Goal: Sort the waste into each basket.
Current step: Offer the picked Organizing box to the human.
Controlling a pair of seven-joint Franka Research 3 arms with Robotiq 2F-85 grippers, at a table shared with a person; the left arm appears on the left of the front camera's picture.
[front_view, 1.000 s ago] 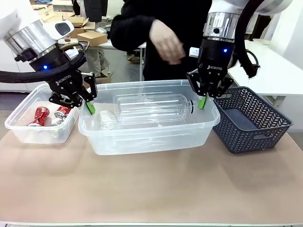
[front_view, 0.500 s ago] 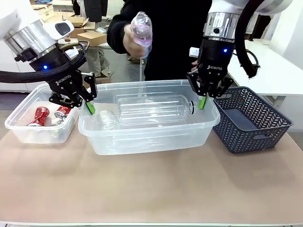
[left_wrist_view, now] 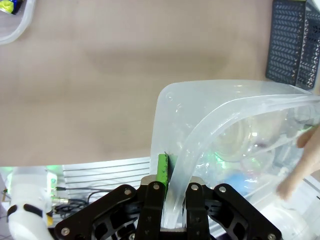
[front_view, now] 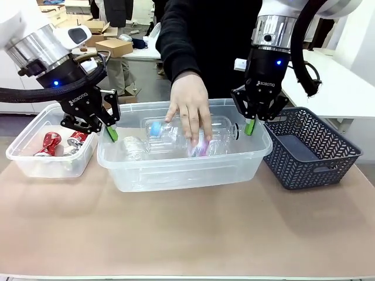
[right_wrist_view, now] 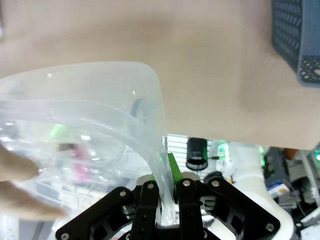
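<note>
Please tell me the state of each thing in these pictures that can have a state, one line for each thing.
Left pincer: shut on the big tub's rim.
Right pincer: shut on the big tub's rim.
Big tub: holds clear bottles, gripped at both ends.
Small bottle: lying in the big tub under the person's hand, blue cap on.
Small tub: holds red cans.
Dark basket: upright beside the big tub.
</note>
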